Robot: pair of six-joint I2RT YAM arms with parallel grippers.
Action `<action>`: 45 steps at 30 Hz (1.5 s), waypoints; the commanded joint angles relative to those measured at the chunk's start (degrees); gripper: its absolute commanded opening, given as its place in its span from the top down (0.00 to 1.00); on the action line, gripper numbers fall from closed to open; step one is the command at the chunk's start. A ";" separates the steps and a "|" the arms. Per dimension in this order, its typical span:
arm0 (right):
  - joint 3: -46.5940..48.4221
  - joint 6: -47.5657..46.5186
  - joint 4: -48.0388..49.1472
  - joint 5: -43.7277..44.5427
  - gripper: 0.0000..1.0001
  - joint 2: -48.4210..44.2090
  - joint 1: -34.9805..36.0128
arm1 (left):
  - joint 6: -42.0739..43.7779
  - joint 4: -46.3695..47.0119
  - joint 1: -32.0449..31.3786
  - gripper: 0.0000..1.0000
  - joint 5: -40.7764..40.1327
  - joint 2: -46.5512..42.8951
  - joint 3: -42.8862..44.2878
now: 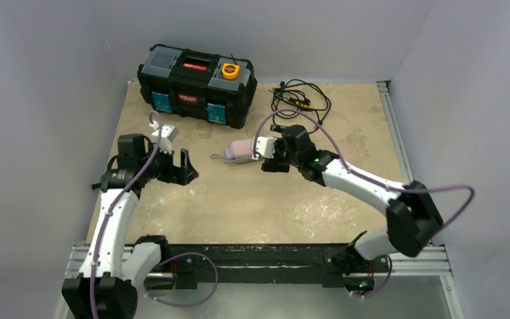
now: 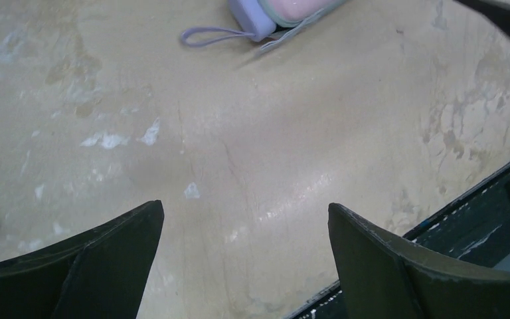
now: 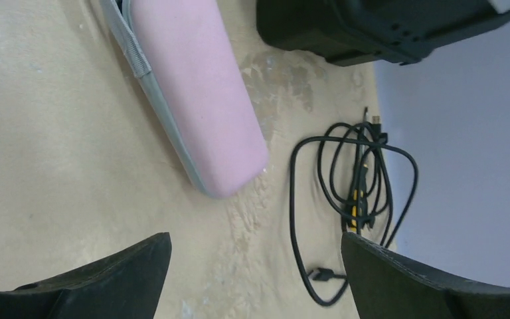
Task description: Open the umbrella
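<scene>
The umbrella (image 1: 238, 150) lies packed on the table's middle, a pinkish oblong capsule with a lilac handle end and loop pointing left. My right gripper (image 1: 263, 158) is open just right of its right end, not touching it. In the right wrist view the capsule (image 3: 192, 93) lies ahead of the open, empty gripper (image 3: 255, 238). My left gripper (image 1: 189, 169) is open and empty, a short way left of the umbrella. The left wrist view shows the handle (image 2: 252, 16) and its loop (image 2: 212, 34) far ahead of the open gripper (image 2: 244, 206).
A black toolbox (image 1: 196, 83) with a yellow tape measure (image 1: 230, 69) on it stands at the back left. A tangle of black cable (image 1: 299, 100) lies at the back, right of the toolbox, and shows in the right wrist view (image 3: 358, 173). Walls enclose the table.
</scene>
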 commanded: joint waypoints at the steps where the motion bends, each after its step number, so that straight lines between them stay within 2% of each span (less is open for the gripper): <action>1: -2.32 5.93 -12.78 -5.47 0.01 -11.84 -0.10 | 9.21 10.34 -8.31 0.07 -3.09 5.73 1.05; 5: 1.05 24.37 -23.22 -9.21 0.03 -15.77 -0.95 | 16.97 17.17 -13.84 0.11 -0.15 15.86 5.95; 9: 4.86 42.15 -28.97 -13.30 0.04 -16.72 -3.48 | 24.59 16.79 -17.17 0.13 5.31 28.95 14.56; 14: 3.44 54.24 -30.44 -20.40 0.10 -18.96 -14.26 | 27.94 16.92 -20.76 0.09 3.28 44.06 25.07; 17: 3.21 57.44 -32.51 -24.32 0.11 -19.06 -20.15 | 29.28 16.25 -22.89 0.07 2.54 49.53 28.79; 19: 2.93 59.48 -32.83 -25.97 0.11 -19.19 -22.92 | 30.01 12.22 -24.46 0.07 0.50 53.09 33.66; 26: 3.29 66.45 -31.07 -30.51 0.07 -17.74 -28.16 | 32.83 4.18 -27.39 0.07 -0.90 58.77 40.82; 31: 5.82 69.09 -31.09 -33.72 0.04 -14.23 -31.89 | 29.59 -3.72 -29.12 0.06 -3.37 64.17 46.99; 36: 5.91 70.74 -31.44 -36.65 0.02 -11.49 -34.69 | 30.15 -3.15 -31.17 0.06 -3.99 61.63 42.75; 40: 2.74 71.28 -31.04 -39.20 0.04 -11.12 -34.92 | 27.43 -5.20 -33.05 0.09 1.07 60.09 41.69; 45: 2.88 70.25 -29.88 -38.66 0.05 -9.40 -35.01 | 22.53 0.11 -41.05 0.10 5.27 53.84 34.64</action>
